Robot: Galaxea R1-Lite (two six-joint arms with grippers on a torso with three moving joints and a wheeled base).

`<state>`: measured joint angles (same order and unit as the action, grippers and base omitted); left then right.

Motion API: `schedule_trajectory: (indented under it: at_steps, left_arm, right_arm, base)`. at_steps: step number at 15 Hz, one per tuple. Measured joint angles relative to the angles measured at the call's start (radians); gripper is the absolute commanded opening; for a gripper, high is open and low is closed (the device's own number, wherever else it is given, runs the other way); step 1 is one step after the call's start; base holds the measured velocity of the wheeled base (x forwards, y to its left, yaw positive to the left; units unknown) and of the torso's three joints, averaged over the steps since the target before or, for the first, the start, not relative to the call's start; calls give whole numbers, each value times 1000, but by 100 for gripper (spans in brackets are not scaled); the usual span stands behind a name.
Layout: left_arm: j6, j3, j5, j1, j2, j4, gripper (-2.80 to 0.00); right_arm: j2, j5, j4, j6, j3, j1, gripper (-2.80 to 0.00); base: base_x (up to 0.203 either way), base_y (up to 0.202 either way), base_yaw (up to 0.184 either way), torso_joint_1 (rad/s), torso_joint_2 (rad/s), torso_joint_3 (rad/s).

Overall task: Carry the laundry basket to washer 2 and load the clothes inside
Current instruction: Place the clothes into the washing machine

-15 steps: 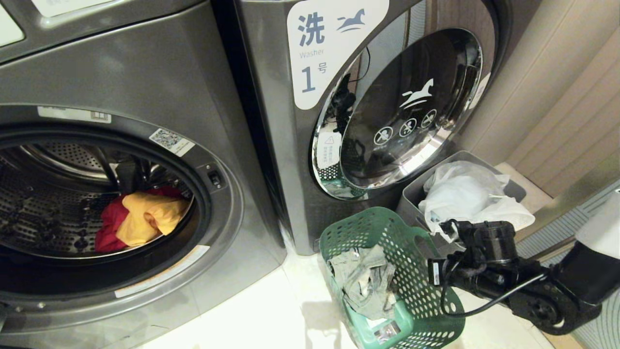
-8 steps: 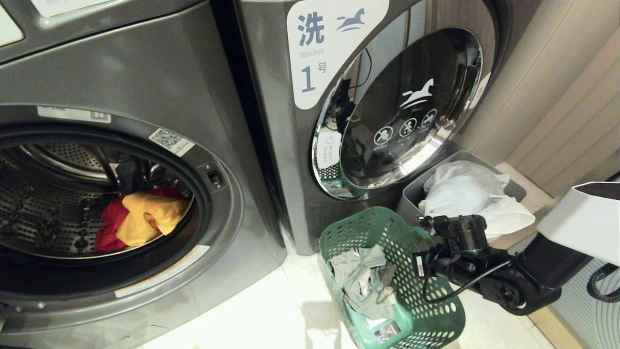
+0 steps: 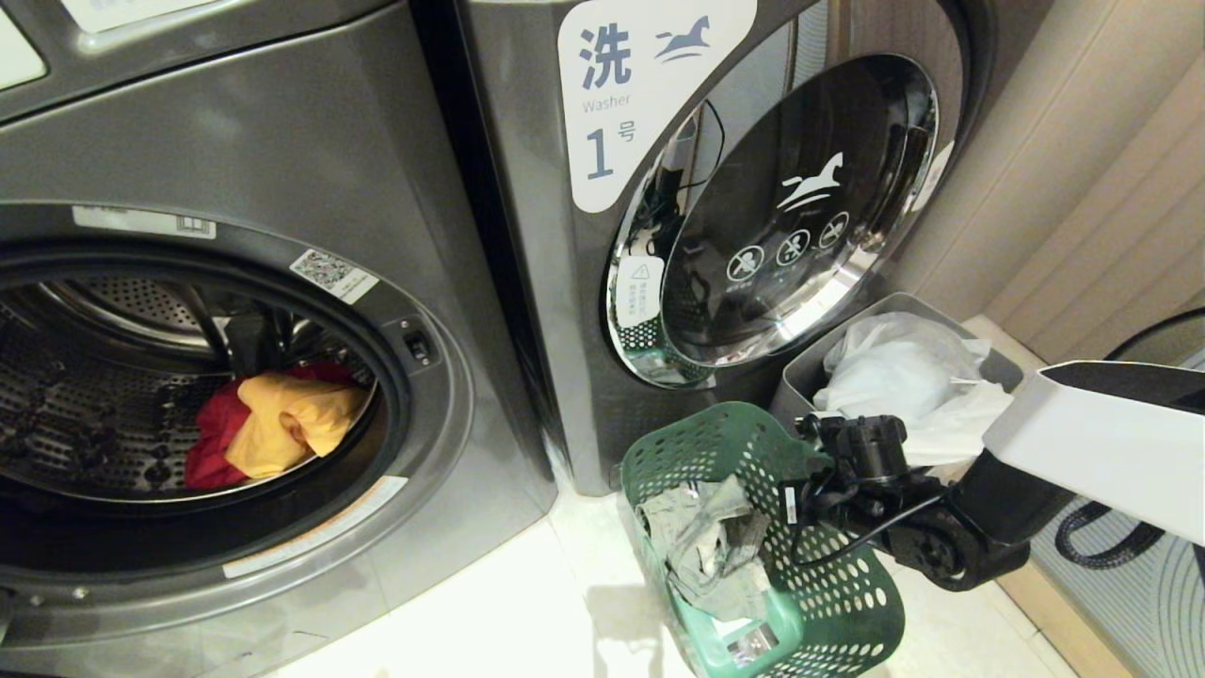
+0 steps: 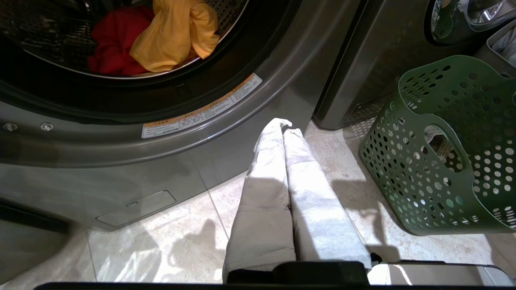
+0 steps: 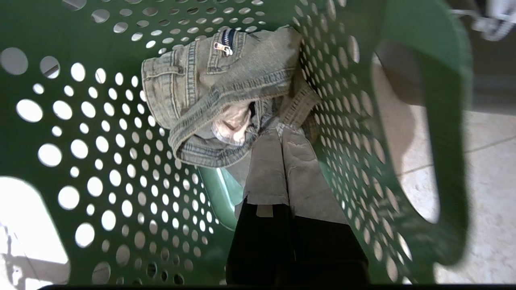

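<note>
A dark green laundry basket point(image 3: 753, 537) with perforated sides stands on a pale tiled floor point(image 3: 527, 612), in front of two dark grey front-load washers. The washer on the left point(image 3: 282, 141) has its round opening uncovered. Inside its metal drum lie a red garment point(image 3: 212, 433) and a yellow cloth point(image 3: 292, 419), the yellow one resting partly on top of the red. No number label for this machine is in view. The washer on the right point(image 3: 527, 311) bears a white label point(image 3: 640, 85) with a horse logo and the figure 1; its chrome-ringed glass door point(image 3: 791, 217) is in view. Just beside the basket, by the wall, stands a grey bin point(image 3: 800, 377) holding a white plastic bag point(image 3: 894, 367).

One garment is in the basket: a grey-green denim piece point(image 5: 217, 92) with a zip, crumpled at the bottom.

The right arm reaches in from the right, over the basket's rim. The right gripper point(image 5: 282, 133) points down inside the basket with its cloth-covered fingers point(image 5: 262, 169) pressed together, holding nothing. Their tips are at the edge of the denim piece; whether they touch it cannot be told.

The left gripper point(image 4: 284, 127) hangs low in front of the left washer, above the floor, its padded fingers point(image 4: 266, 189) also pressed together and empty. The basket is off to its side, apart from it.
</note>
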<state>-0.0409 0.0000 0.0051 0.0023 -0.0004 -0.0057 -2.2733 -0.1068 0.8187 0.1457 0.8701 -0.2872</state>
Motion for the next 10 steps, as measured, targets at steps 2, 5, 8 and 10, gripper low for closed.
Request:
schedule_trajectory:
  at_steps: [2,5,8,10]
  left_arm:
    - [0,0,0,0,0,0,-280]
    - [0,0,0,0,0,0,-280]
    - [0,0,0,0,0,0,-280]
    - [0,0,0,0,0,0,-280]
  right_arm:
    - [-35,0,-14,1,38,-4,-280]
    - [-70,0,-74,11,76,-6,-280]
    - [-79,-1,-77,31,103,20,-280]
    - [-79,3,-101,33,117,75,-280]
  base:
    - [0,0,0,0,0,0]
    - [0,0,0,0,0,0]
    - [0,0,0,0,0,0]
    - [0,0,0,0,0,0]
